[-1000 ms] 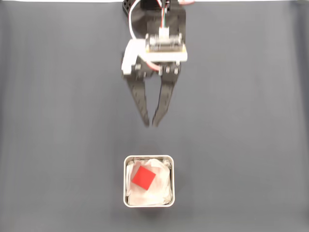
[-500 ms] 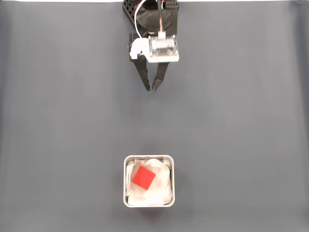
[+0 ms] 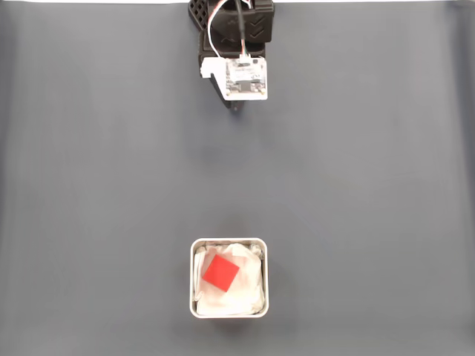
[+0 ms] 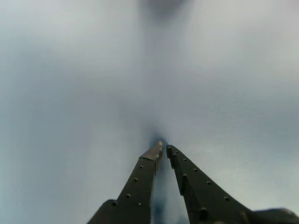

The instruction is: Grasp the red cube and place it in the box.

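A bright red matte cube (image 3: pixel 220 273) sits on crumpled white lining (image 3: pixel 241 288) inside a silver-grey metal square tin (image 3: pixel 228 242). The plain cloth-like surface (image 3: pixel 371 185) is dark grey. The black two-finger gripper (image 4: pixel 163 150) shows rows of small dots, possibly holes.

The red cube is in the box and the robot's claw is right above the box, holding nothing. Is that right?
Almost. The red cube does lie in the box, on its white lining, and the gripper holds nothing, its fingers nearly together. But the claw is not above the box: the fixed view shows it far off at the top edge, with bare grey table between them.
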`<state>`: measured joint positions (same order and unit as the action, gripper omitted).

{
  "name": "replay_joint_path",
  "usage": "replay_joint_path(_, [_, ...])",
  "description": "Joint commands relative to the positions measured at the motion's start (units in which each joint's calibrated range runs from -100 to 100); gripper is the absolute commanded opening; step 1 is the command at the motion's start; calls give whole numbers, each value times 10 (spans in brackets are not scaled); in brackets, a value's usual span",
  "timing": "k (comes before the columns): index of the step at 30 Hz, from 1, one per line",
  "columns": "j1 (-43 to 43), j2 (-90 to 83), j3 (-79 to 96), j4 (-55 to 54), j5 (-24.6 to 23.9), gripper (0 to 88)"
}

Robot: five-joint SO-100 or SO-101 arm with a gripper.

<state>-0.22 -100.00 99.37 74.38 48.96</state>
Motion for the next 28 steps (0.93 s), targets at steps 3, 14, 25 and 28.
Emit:
replay_joint_path(3, [-4, 0, 5, 13, -16, 0])
replay_joint_path(14, [-4, 0, 5, 14, -3, 2])
replay_joint_path(25, [-4, 0, 5, 14, -3, 2])
replay_joint_path(28, [-4, 0, 5, 14, -3, 2])
